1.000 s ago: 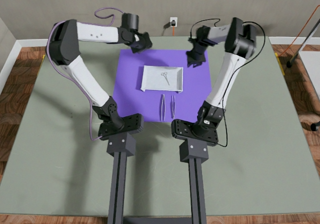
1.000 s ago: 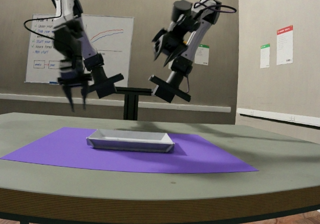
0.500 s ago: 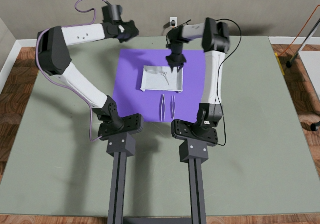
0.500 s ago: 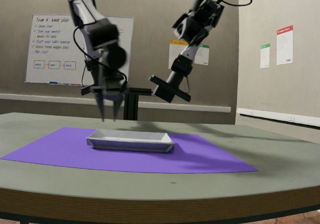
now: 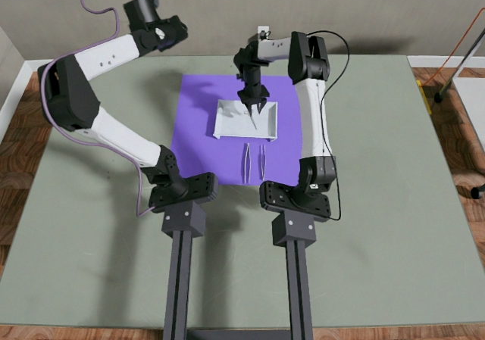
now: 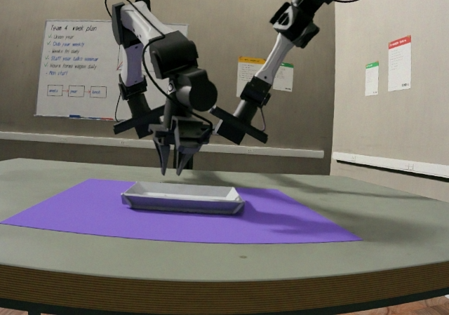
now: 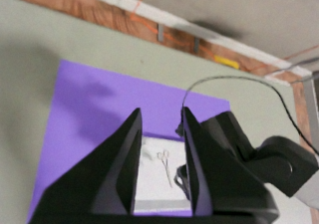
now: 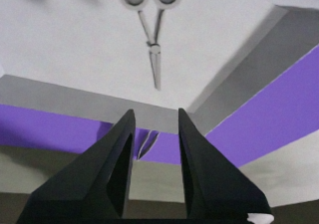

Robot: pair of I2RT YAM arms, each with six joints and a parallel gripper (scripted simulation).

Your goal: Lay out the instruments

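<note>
The purple cloth (image 5: 195,148) (image 6: 90,224) (image 7: 75,134) (image 8: 279,110) lies flat. The white tray (image 5: 231,128) (image 6: 184,204) (image 7: 159,204) (image 8: 90,97) stands upright on it. Scissors (image 5: 255,123) (image 7: 167,170) (image 8: 155,49) lie inside the tray. One pair of tweezers (image 5: 249,162) lies on the cloth in front of the tray, and a second thinner pair (image 5: 264,162) lies beside it, with a gap between them. My right gripper (image 5: 255,112) (image 6: 171,174) (image 8: 156,114) is partly open and empty above the tray. My left gripper (image 7: 161,112) is partly open and empty, high beyond the cloth's back left.
The green-grey table top (image 5: 372,172) (image 6: 217,264) surrounds the cloth. The right arm's upper arm passes above the cloth's right edge. Both arm bases (image 5: 183,188) (image 5: 293,199) stand by the cloth's front edge. The back wall (image 5: 219,19) rises behind the table.
</note>
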